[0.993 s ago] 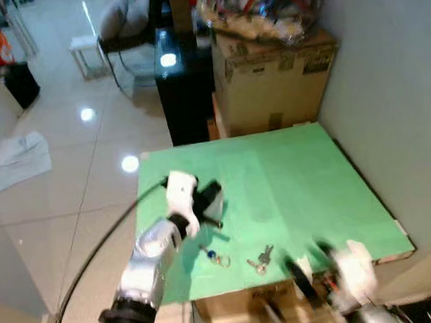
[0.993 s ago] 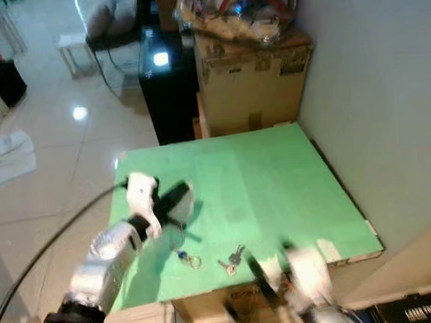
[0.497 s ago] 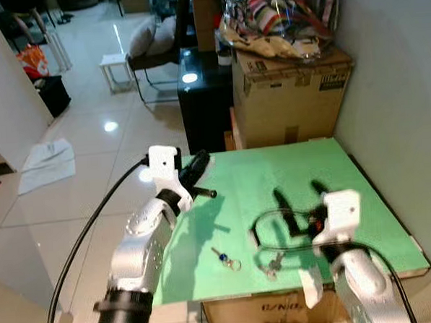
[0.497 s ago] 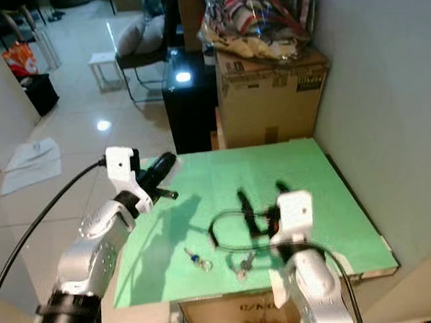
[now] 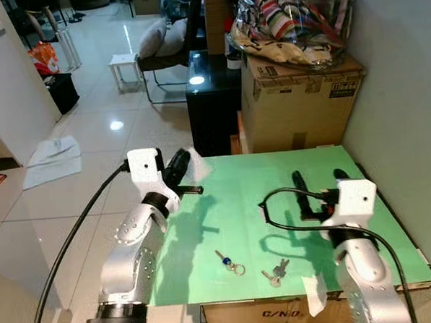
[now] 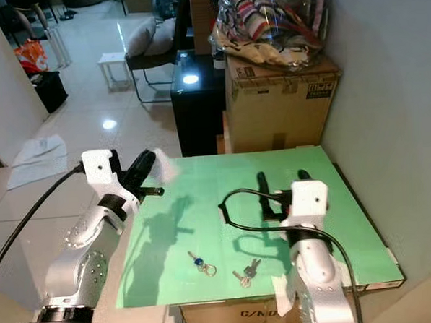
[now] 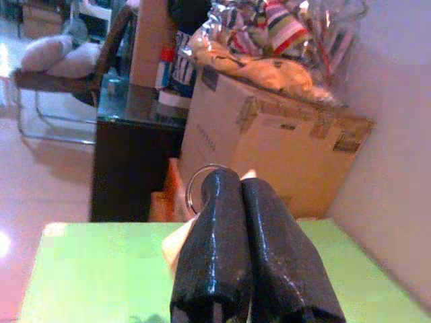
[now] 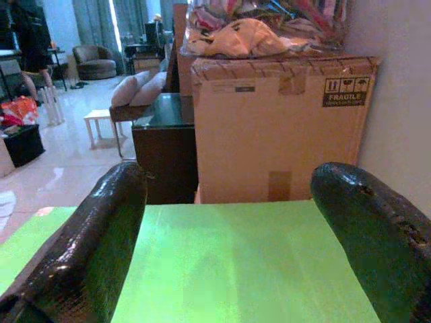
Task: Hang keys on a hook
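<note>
Left pincer (image 5: 181, 165) raised over the left edge of the green bench (image 5: 303, 173), fingers pressed together. In the left wrist view a thin metal ring (image 7: 201, 183) and a pale tag poke out behind them, so it looks clamped on a key ring, though the keys themselves are hidden. Two more key sets lie on the bench near the front edge: one with a blue tag (image 5: 229, 262), then a plain bunch (image 5: 276, 270) just to its right, both untouched. Right pincer (image 5: 318, 186) hovers above the bench's right half, fingers spread wide, holding nothing. No hook visible. Judgement: early stage, one set probably picked, hanging not yet done.
</note>
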`<state>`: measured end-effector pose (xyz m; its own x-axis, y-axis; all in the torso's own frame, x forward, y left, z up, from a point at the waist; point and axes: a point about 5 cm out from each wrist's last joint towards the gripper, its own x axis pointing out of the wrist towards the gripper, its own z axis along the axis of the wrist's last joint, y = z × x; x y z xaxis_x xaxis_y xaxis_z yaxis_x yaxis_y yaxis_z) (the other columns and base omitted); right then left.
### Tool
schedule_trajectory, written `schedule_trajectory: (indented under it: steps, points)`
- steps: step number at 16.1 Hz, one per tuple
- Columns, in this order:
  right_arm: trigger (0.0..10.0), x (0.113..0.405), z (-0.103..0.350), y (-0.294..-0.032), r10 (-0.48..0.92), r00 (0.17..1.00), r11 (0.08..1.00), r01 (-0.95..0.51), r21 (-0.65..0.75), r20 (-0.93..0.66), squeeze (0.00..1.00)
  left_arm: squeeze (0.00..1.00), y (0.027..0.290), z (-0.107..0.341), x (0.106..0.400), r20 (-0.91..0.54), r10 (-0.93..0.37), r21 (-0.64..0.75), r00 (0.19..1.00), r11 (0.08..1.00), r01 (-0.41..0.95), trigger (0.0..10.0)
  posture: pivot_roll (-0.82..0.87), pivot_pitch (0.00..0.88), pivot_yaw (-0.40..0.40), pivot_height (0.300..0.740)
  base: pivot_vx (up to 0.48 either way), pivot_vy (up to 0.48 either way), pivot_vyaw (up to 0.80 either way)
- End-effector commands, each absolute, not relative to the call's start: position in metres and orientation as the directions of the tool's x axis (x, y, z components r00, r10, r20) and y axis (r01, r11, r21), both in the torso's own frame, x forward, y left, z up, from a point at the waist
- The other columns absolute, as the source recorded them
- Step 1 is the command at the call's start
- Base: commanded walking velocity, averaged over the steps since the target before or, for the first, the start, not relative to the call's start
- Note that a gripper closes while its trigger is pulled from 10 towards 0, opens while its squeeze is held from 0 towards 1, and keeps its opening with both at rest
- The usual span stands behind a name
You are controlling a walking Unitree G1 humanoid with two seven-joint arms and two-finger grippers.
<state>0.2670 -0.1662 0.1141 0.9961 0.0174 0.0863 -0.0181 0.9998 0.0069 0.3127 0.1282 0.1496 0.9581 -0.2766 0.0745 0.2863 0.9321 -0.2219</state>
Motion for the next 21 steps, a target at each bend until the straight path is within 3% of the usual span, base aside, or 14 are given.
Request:
schedule_trajectory:
  steps: [1, 2, 5, 11, 16, 21]
  points:
    - [10.0, 0.269, 0.111, -0.165, 0.016, 0.997, 1.000, -0.017, 0.009, 0.072, 1.00, 0.00, 0.133, 0.142, 0.311, 0.032, -0.246, -0.178, 0.969, 0.952, 0.248, 0.8, -0.13, 0.000, 0.037, 0.736, 0.000, 0.000, 0.00]
    - [10.0, 0.270, 0.109, -0.161, 0.024, 0.998, 0.999, -0.025, 0.021, 0.061, 1.00, 0.00, 0.135, 0.136, 0.310, 0.004, -0.228, -0.151, 0.974, 0.962, 0.226, 10.0, -0.13, 0.000, 0.033, 0.736, 0.000, 0.000, 0.00]
    - [10.0, 0.275, 0.107, -0.148, 0.074, 0.997, 0.997, -0.074, 0.015, 0.032, 1.00, 0.00, 0.138, 0.123, 0.314, -0.033, -0.199, -0.145, 0.979, 0.971, 0.192, 10.0, -0.13, 0.000, 0.015, 0.736, 0.000, 0.000, 0.00]
    - [10.0, 0.279, 0.099, -0.153, 0.108, 0.990, 0.989, -0.116, -0.092, -0.086, 1.00, 0.00, 0.133, 0.115, 0.313, -0.044, -0.161, -0.120, 0.986, 0.981, 0.155, 10.0, -0.13, 0.000, -0.016, 0.736, 0.000, 0.000, 0.00]
    - [10.0, 0.271, 0.096, -0.163, 0.122, 0.985, 0.985, -0.135, -0.110, -0.119, 1.00, 0.00, 0.129, 0.100, 0.302, -0.074, -0.153, -0.103, 0.985, 0.984, 0.145, 10.0, -0.13, 0.000, -0.064, 0.736, -0.264, 0.000, 0.00]
    - [10.0, 0.276, 0.093, -0.160, 0.127, 0.985, 0.990, -0.134, -0.052, -0.119, 1.00, 0.00, 0.124, 0.101, 0.306, -0.071, -0.154, -0.077, 0.986, 0.986, 0.148, 10.0, -0.13, 0.000, -0.041, 0.736, -0.275, 0.000, 0.00]
